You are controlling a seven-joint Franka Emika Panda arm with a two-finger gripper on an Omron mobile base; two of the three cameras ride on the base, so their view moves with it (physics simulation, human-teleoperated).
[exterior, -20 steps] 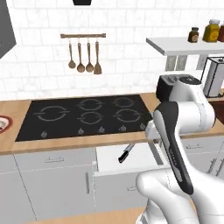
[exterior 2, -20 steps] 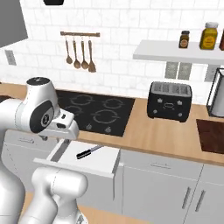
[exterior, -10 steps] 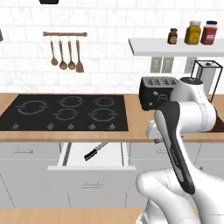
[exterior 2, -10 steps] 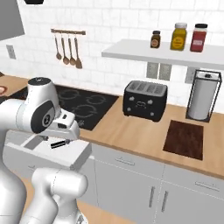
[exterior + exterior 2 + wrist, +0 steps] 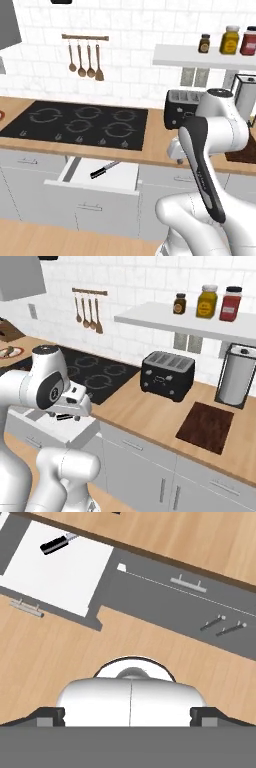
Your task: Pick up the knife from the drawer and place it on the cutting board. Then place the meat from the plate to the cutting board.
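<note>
Still untouched, the knife (image 5: 103, 170) lies in the open drawer (image 5: 125, 176), blade toward the counter edge, while the gripper (image 5: 129, 716) hangs well off to the side, fingers wide apart. Reaching down, it could strike the drawer's front or the countertop lip, since the knife lies close under that overhang.

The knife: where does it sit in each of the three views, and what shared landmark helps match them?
Left base view: the knife lies in the open drawer, lower centre-left, below the stove.
Right base view: a bit of its black handle peeks out under the robot's hand, left of centre.
Hand view: the knife lies at the upper left, on the drawer's white floor.
Shared landmark: the white drawer interior.
</note>
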